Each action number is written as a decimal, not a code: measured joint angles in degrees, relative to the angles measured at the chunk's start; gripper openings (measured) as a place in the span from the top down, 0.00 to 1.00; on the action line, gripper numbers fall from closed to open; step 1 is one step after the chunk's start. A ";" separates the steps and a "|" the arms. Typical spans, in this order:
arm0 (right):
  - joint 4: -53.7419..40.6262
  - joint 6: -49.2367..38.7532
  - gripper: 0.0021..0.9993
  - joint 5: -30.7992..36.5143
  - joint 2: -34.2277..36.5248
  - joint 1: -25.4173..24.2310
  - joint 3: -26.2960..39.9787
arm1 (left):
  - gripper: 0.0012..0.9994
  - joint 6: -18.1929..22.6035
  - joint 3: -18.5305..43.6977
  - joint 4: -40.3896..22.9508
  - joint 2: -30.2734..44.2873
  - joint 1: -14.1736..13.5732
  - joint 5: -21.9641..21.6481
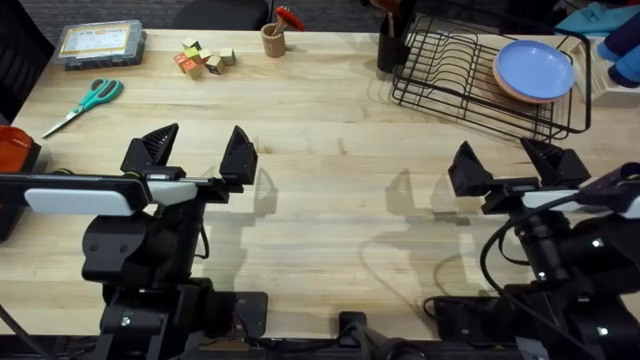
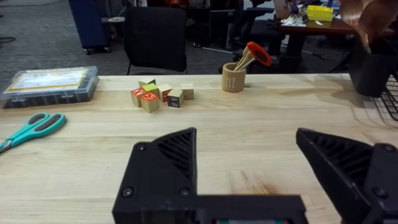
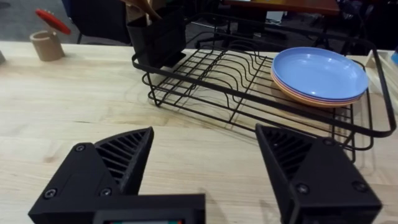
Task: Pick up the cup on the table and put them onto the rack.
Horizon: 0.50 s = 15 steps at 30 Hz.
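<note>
Both claws, left and right, are held spread and empty above the tabletop, while the navy cup cannot be made out, so it should be located before any reach toward the rack, apparently holding plates.

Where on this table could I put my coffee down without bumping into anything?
The widest bare wood on the table lies between the two open grippers, left and right. The far edge is crowded: scissors, blocks, wooden cup, rack holding plates.
</note>
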 joint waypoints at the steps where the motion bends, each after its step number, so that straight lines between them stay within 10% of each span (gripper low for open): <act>1: 0.00 0.00 0.00 0.00 0.00 0.00 0.00 | 0.01 0.00 0.00 0.00 0.00 0.00 0.00; 10: -0.02 -1.27 0.00 0.87 0.00 0.00 0.09 | 0.01 0.04 0.15 -0.25 0.02 0.00 0.00; 15: -23.37 -1.49 0.00 0.90 4.09 0.00 15.92 | 0.01 0.09 14.84 -18.46 0.24 0.00 -0.02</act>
